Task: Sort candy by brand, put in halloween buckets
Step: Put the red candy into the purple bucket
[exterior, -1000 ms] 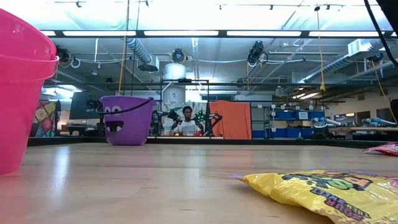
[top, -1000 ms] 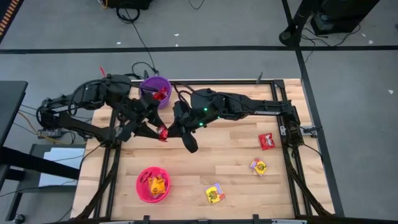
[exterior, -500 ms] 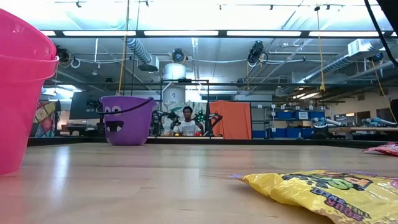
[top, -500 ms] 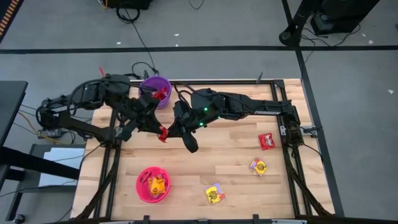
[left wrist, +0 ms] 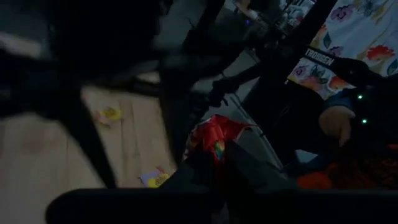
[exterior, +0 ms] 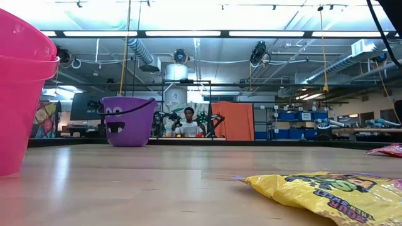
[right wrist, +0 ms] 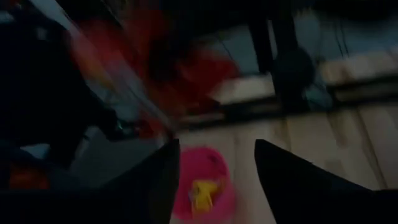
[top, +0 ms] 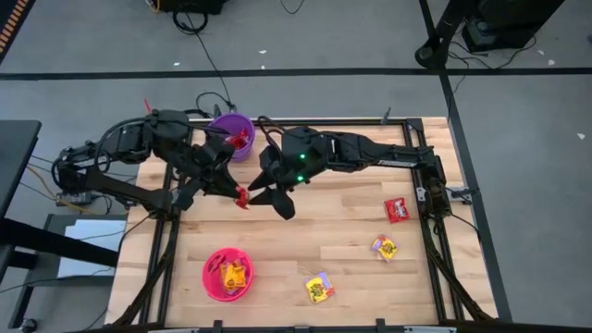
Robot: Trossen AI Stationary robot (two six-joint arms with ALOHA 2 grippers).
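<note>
A red candy packet point(top: 242, 196) hangs above the table's middle left, with my left gripper point(top: 236, 192) shut on it. In the left wrist view the packet point(left wrist: 214, 132) sticks out past the fingers. My right gripper point(top: 266, 197) stands open just to the packet's right; its own view shows nothing between its fingers point(right wrist: 158, 180). The purple bucket point(top: 231, 134) stands at the far left with red candy inside. The pink bucket point(top: 228, 274) stands at the near left with yellow candy inside. My left gripper pinches the red packet between its two fingers by the packet's end nearest them point(left wrist: 212, 148). The fingers come roughly level from the table's left. The rest of the packet juts out beyond the fingertips, crumpled and lifted clear of the table.
A red packet point(top: 397, 210) lies near the table's right edge. Two yellow packets point(top: 384, 247) point(top: 320, 289) lie toward the near right. In the low view the pink bucket point(exterior: 22, 94) is close at the left and a yellow packet point(exterior: 326, 191) is close at the right.
My left gripper has shut on the red packet, which my right gripper held. My right gripper has then opened and let it go. Both arms have stayed nearly in place, and the packet has stayed in the air at the same spot.
</note>
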